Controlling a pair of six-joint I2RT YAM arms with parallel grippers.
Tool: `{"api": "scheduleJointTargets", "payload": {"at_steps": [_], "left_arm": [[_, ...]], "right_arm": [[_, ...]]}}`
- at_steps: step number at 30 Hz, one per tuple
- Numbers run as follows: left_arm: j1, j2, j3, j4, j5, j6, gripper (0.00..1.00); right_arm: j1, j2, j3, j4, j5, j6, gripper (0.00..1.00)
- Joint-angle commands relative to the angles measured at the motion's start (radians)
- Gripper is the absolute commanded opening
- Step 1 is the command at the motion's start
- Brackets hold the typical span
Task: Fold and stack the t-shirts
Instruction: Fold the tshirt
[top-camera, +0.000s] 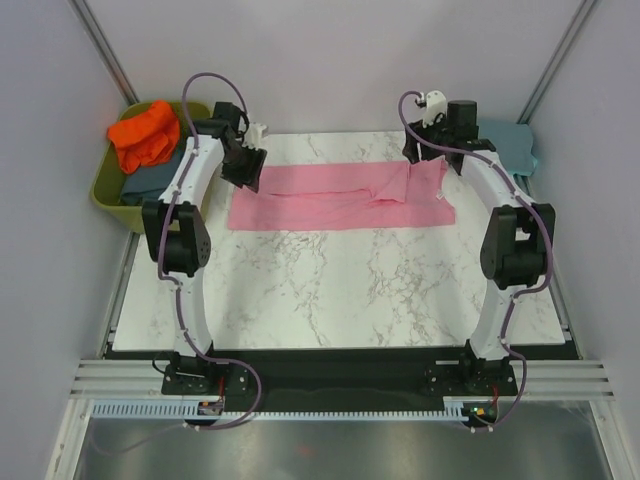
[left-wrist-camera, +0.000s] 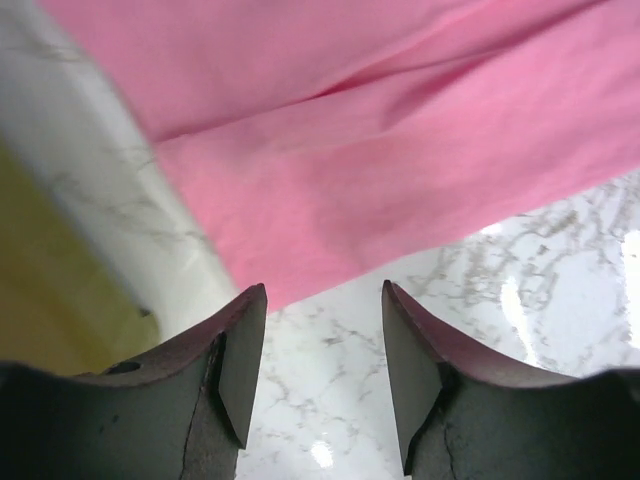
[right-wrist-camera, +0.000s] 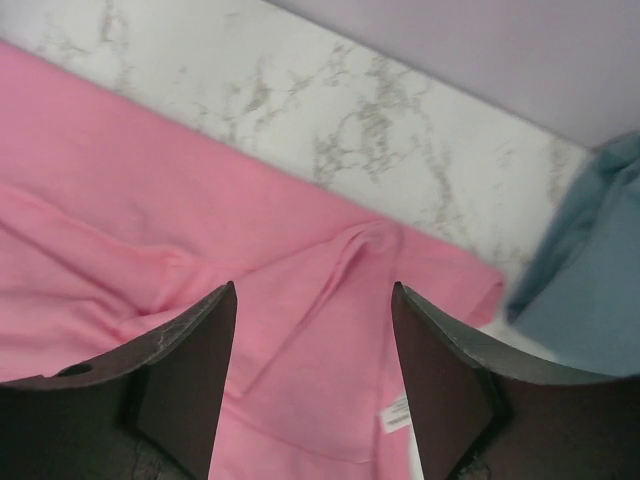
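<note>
Pink shirt (top-camera: 340, 195): long folded band across the far half of the desk (top-camera: 340, 290). Left claw (left-wrist-camera: 323, 300) wide and empty over its left end; right claw (right-wrist-camera: 313, 290) wide and empty over its right end. Risk: pinching only the top layer would open the fold. Neck label (right-wrist-camera: 397, 413): print unreadable. Grey-blue shirt (top-camera: 508, 145) at far right corner.

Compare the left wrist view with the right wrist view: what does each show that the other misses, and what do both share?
Only the left wrist view shows the yellow-green tub, blurred at its left edge. Only the right wrist view shows the grey-blue shirt, a white label and the wall. Both show the pink shirt lying on the marble table. Each also shows its own arm's tool, the left gripper in one and the right gripper in the other, both open and empty.
</note>
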Motion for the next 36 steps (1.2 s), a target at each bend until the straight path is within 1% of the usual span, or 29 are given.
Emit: {"api": "scheduleJointTargets", "payload": {"at_steps": [1,2,4,10,18,23,29,31,34,36], "left_arm": [[-0.035,0.040,-0.058,-0.009,0.139,-0.015,0.56],[-0.035,0.051,-0.058,-0.009,0.153,-0.018,0.56],[-0.036,0.093,-0.039,-0.005,0.152,-0.023,0.55],[-0.036,0.181,0.039,-0.019,0.168,-0.006,0.56],[-0.041,0.182,-0.044,-0.014,0.172,-0.018,0.53],[-0.041,0.191,-0.050,-0.011,0.164,-0.023,0.53],[-0.041,0.195,-0.061,-0.008,0.150,-0.024,0.53],[-0.041,0.192,-0.067,-0.006,0.147,-0.028,0.52],[-0.041,0.189,-0.073,-0.005,0.139,-0.028,0.52],[-0.041,0.186,-0.076,-0.003,0.136,-0.028,0.52]], "right_arm": [[-0.025,-0.034,-0.095,-0.069,-0.222,0.214,0.70],[-0.025,-0.037,-0.142,-0.074,-0.249,0.226,0.70],[-0.023,-0.037,-0.175,-0.079,-0.295,0.228,0.69],[-0.022,0.006,-0.184,-0.092,-0.271,0.197,0.68],[-0.017,0.069,-0.158,-0.097,-0.264,0.195,0.68],[-0.009,0.083,-0.157,-0.099,-0.240,0.174,0.67],[-0.005,0.130,-0.126,-0.099,-0.217,0.153,0.65],[0.000,0.152,-0.114,-0.099,-0.214,0.148,0.63],[0.003,0.170,-0.086,-0.097,-0.209,0.146,0.56],[0.009,0.173,-0.080,-0.097,-0.212,0.140,0.47]]}}
